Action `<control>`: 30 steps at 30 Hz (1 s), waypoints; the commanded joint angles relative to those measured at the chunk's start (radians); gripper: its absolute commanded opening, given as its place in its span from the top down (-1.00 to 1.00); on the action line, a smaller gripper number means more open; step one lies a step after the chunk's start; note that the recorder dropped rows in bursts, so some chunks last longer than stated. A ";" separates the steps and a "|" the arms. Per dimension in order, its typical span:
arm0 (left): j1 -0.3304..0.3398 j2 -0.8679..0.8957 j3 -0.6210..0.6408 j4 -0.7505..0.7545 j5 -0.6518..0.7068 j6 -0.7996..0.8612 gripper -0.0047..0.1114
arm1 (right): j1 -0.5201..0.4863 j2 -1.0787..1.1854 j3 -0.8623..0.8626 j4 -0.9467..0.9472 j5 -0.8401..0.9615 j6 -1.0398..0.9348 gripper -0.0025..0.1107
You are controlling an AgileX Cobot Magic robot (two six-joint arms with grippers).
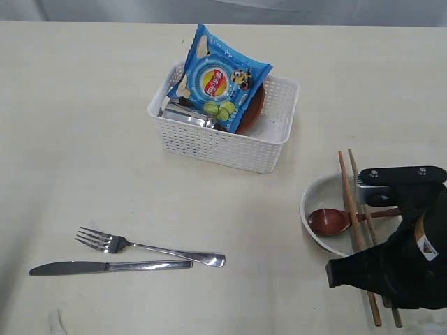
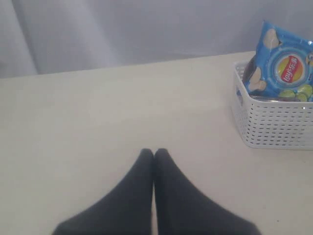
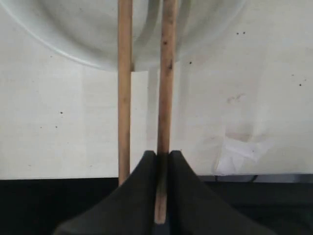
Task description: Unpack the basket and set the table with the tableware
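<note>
The white basket [image 1: 216, 143] [image 2: 274, 127] stands at the back of the table [image 1: 84, 139]. It holds a blue chip bag [image 1: 220, 80], a steel cup [image 1: 185, 115] and a reddish-brown plate [image 1: 255, 112]. A fork [image 1: 140, 246] and a knife [image 1: 105, 266] lie side by side at the front left. At the right, an off-white bowl [image 1: 311, 195] [image 3: 88, 39] holds a dark red spoon [image 1: 330, 220]. Two wooden chopsticks [image 1: 347, 181] lie across the bowl. My right gripper [image 3: 163, 154] is shut on the end of one chopstick [image 3: 166, 88]; the other chopstick [image 3: 124, 88] runs beside it. My left gripper [image 2: 154, 152] is shut and empty over bare table.
The right arm [image 1: 398, 272] covers the front right corner and part of the chopsticks. The table's front edge runs just behind the right gripper. A pale tape patch [image 3: 239, 152] sits near that edge.
</note>
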 commanded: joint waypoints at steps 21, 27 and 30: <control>-0.004 -0.005 0.002 -0.004 -0.002 0.000 0.92 | -0.007 0.057 0.001 -0.017 -0.066 -0.019 0.96; -0.004 -0.005 0.002 -0.004 -0.002 0.000 0.92 | -0.007 0.057 0.001 -0.015 -0.066 -0.017 0.96; -0.004 -0.005 0.002 -0.004 -0.002 0.000 0.92 | -0.007 0.057 0.001 -0.017 -0.064 0.007 0.96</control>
